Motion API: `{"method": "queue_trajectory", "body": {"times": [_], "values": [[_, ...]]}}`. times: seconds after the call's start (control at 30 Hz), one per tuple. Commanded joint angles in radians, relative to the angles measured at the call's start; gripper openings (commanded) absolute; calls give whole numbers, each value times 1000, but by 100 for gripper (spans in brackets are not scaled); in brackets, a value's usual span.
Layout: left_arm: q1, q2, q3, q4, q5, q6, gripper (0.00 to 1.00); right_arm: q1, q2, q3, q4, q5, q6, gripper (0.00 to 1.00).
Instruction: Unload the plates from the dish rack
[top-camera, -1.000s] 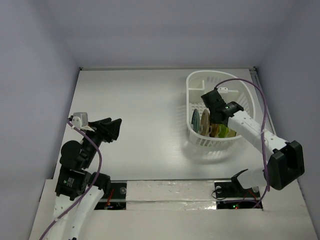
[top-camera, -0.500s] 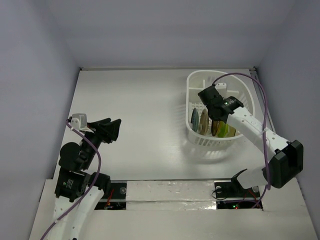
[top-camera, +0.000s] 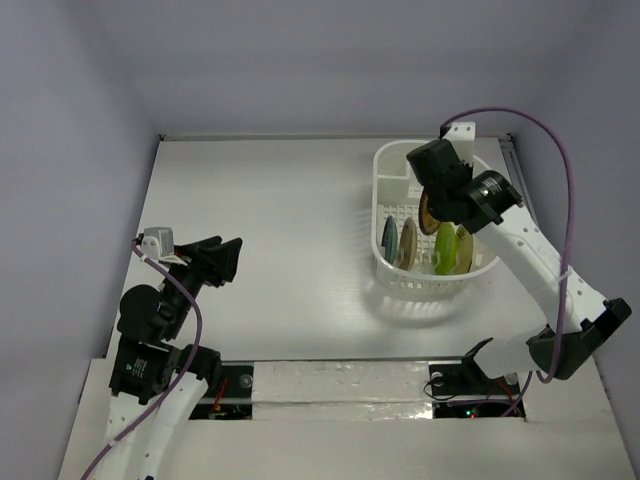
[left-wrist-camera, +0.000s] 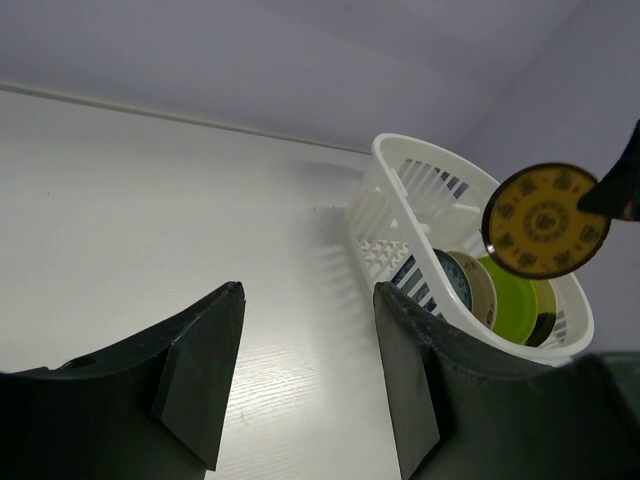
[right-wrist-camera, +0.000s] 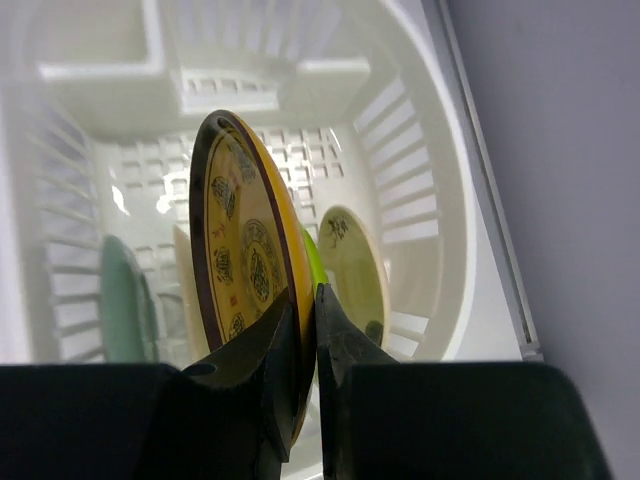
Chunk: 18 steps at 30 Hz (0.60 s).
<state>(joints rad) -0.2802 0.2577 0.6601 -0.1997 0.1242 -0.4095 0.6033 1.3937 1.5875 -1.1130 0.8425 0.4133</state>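
Note:
The white lattice dish rack (top-camera: 380, 185) stands at the far right of the table. My right gripper (top-camera: 437, 197) is shut on the rim of the amber-yellow patterned plate (top-camera: 428, 213) and holds it upright above the rack. In the right wrist view the plate (right-wrist-camera: 240, 240) sits pinched in the gripper (right-wrist-camera: 303, 300). Standing on edge in the rack are a teal plate (top-camera: 389, 240), a cream plate (top-camera: 407, 243), a lime green plate (top-camera: 445, 248) and a pale yellowish plate (top-camera: 464, 250). My left gripper (top-camera: 228, 258) is open and empty, far left of the rack.
The rack's small boxy compartment (right-wrist-camera: 95, 50) is at its far end. The enclosure's right wall (top-camera: 570, 150) runs close beside the rack. In the left wrist view the rack (left-wrist-camera: 400, 190) and the lifted plate (left-wrist-camera: 547, 220) show beyond bare white tabletop (left-wrist-camera: 150, 200).
My right gripper has risen and moved toward the far end of the rack, lifting the amber-yellow plate up out of the row of plates. The left arm has not moved.

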Motion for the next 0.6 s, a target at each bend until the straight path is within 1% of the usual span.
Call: {"method": "queue_trajectory", "body": {"times": [0.0, 0.07, 0.17, 0.2, 0.27, 0.3, 0.37, 0.4, 0.5, 0.53, 0.57], "values": [[-4, 0, 1, 42, 11, 1, 51, 59, -50, 155, -38, 84, 5, 0], [-4, 0, 3, 40, 9, 1, 51, 88, -35, 181, -6, 64, 1, 0], [-4, 6, 3, 36, 3, 0, 51, 157, -6, 158, 155, -63, -22, 0], [-4, 6, 3, 36, -1, 0, 51, 176, 5, 143, 267, -145, -24, 0], [-4, 8, 4, 33, -6, 0, 51, 226, 37, 89, 382, -245, -21, 0], [-4, 9, 6, 31, -17, -2, 51, 242, 86, 75, 480, -332, 1, 0], [-4, 9, 6, 26, -26, -3, 51, 292, 152, 71, 559, -399, 15, 0], [-4, 11, 7, 22, -38, -5, 51, 306, 235, 80, 606, -436, 28, 0], [6, 14, 10, 14, -61, -6, 51, 352, 368, 156, 634, -444, 47, 0], [6, 14, 10, 14, -63, -6, 51, 352, 445, 170, 643, -450, 54, 0], [6, 15, 10, 14, -64, -8, 51, 352, 479, 180, 657, -460, 62, 0]]}}
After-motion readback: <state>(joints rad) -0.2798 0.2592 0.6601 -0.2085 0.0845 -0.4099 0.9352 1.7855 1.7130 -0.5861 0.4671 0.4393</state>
